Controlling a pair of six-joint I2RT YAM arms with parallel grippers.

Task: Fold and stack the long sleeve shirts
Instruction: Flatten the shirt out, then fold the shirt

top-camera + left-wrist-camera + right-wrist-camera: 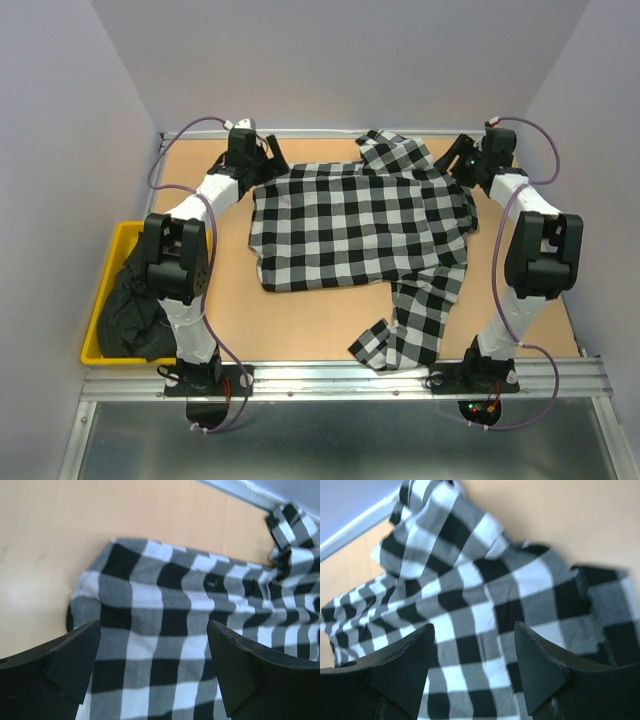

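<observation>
A large black-and-white check long sleeve shirt (360, 225) lies spread on the wooden table. One sleeve trails toward the near edge (415, 320) and a bunched part sits at the far edge (392, 152). My left gripper (268, 160) hovers open over the shirt's far left corner. In the left wrist view the check cloth (165, 605) fills the gap between its parted jaws (154, 630), which hold nothing. My right gripper (462, 160) stands open over the far right corner, with cloth (460, 580) below its jaws (474, 627). A second, black shirt (135, 300) lies crumpled in a bin.
The yellow bin (125, 232) stands on the table's left side beside the left arm. Bare wood (310, 320) shows between the shirt and the metal rail at the near edge. Purple walls close in the back and both sides.
</observation>
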